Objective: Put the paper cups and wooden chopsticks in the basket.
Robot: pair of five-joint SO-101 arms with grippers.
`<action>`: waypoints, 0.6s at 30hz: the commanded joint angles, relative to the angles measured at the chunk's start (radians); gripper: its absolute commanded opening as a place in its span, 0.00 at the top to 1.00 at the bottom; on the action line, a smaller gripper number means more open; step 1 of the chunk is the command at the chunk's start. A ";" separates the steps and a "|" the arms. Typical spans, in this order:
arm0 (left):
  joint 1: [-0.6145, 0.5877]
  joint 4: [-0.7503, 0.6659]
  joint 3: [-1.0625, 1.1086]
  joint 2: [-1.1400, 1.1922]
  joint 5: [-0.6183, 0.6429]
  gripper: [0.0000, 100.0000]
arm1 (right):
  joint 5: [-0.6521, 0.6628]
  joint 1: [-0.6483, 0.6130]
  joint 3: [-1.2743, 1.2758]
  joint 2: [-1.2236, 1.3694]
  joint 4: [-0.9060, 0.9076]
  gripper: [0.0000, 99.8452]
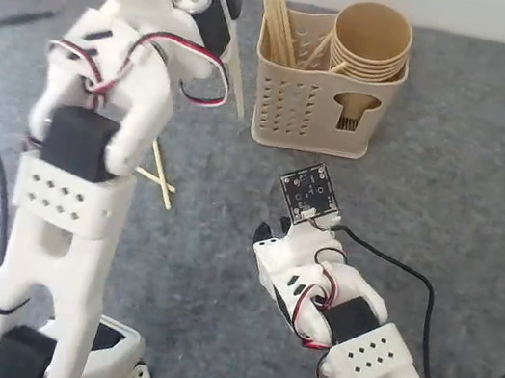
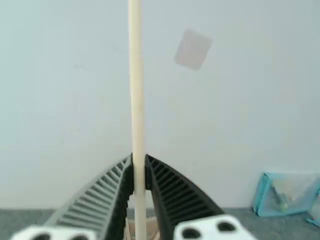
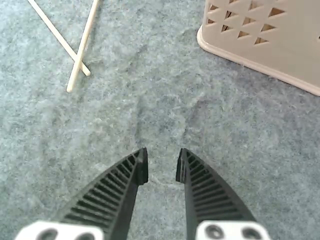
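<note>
Across the bench [image 1: 487, 191], paper cups [image 1: 372, 39] are stowed in the basket [image 1: 315, 112], crossed chopsticks [image 3: 80, 55] are left lying, a raised chopstick [image 2: 135, 75] is clamped by the left tool [image 2: 139, 170], with the right tool [image 3: 161, 165] open.

No legible text, numbers or labels are showing in any view. The camera board [image 1: 310, 194] on the wrist is showing only small component specks, nothing reading as characters. The blue box [image 2: 286, 194] by the wall is showing some markings on its face, but they are coming through too blurred to read.
</note>
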 commanded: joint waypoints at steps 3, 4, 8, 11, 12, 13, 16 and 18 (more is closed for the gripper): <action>0.023 -0.379 0.194 -0.064 -0.068 0.99 | 0.018 -0.004 -0.009 -0.024 -0.021 0.88; 0.035 -0.382 0.203 -0.063 -0.072 0.99 | 0.018 -0.004 -0.009 -0.024 -0.021 0.88; 0.080 -0.457 0.231 -0.061 -0.074 0.99 | 0.018 -0.004 -0.009 -0.024 -0.021 0.88; 0.117 -0.505 0.222 -0.034 -0.074 0.99 | 0.018 -0.004 -0.009 -0.024 -0.021 0.88; 0.129 -0.506 0.203 -0.009 -0.074 0.99 | 0.018 -0.004 -0.009 -0.024 -0.021 0.88; 0.135 -0.508 0.182 0.020 -0.074 0.99 | 0.018 -0.004 -0.009 -0.024 -0.021 0.88; 0.137 -0.511 0.093 0.129 -0.074 0.99 | 0.018 -0.004 -0.009 -0.024 -0.021 0.88; 0.137 -0.511 0.022 0.206 -0.075 0.99 | 0.018 -0.004 -0.009 -0.024 -0.021 0.88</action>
